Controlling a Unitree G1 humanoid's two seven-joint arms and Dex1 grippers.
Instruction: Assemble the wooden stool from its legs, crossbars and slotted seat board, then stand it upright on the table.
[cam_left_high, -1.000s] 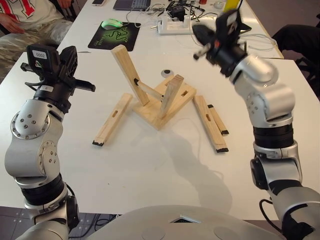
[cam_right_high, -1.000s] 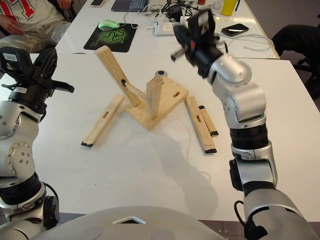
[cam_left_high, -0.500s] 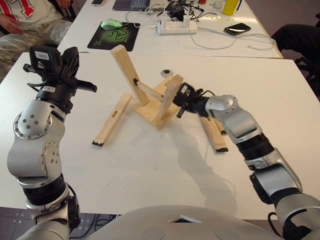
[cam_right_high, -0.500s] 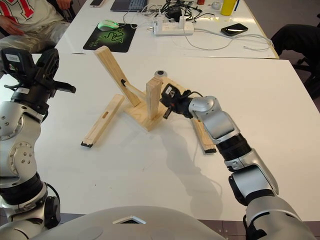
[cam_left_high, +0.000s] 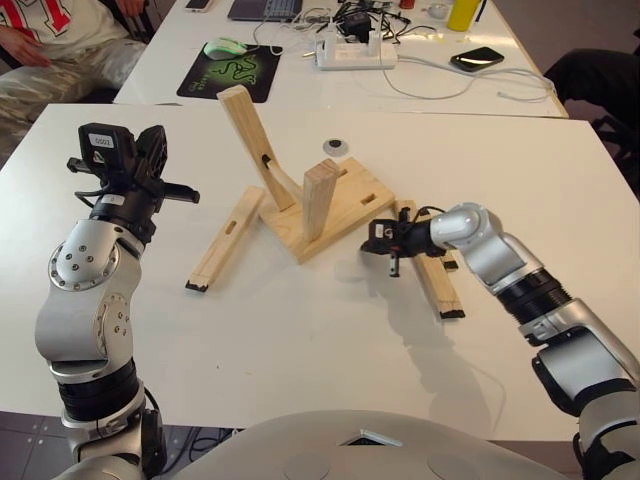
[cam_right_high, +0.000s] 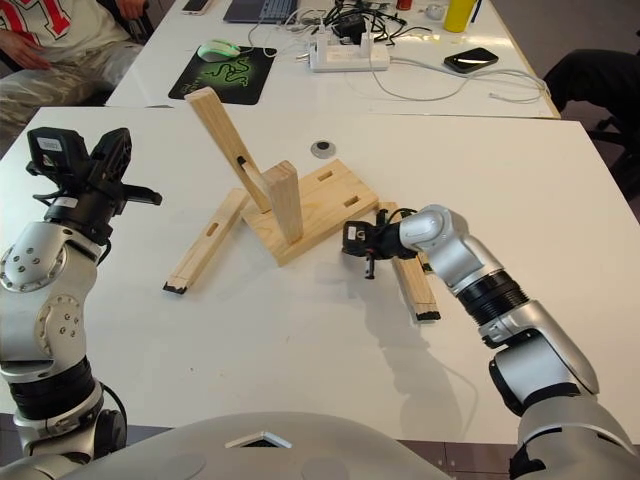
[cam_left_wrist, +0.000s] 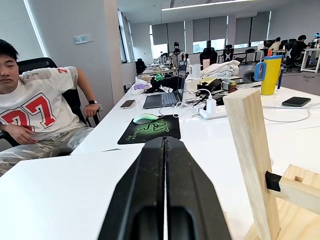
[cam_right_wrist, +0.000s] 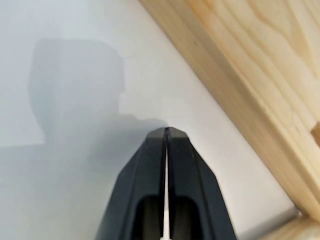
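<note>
The slotted seat board lies flat mid-table. A tall leg leans up from it, a crossbar joins that leg, and a shorter leg stands beside them. One loose leg lies to the board's left. Two more loose pieces lie to its right. My right gripper is shut and empty, low over the table just off the board's near right edge, its fingers pressed together. My left gripper is raised left of the stool, shut on nothing, fingers closed.
A small round grey object sits behind the board. The far table holds a mouse pad with a mouse, a power strip, cables and a phone. A seated person is at the far left. Bare tabletop spreads in front.
My right arm has swung down from high over the back of the table to the board's near right edge. The seat board with its standing legs has turned slightly. The left arm barely moved.
</note>
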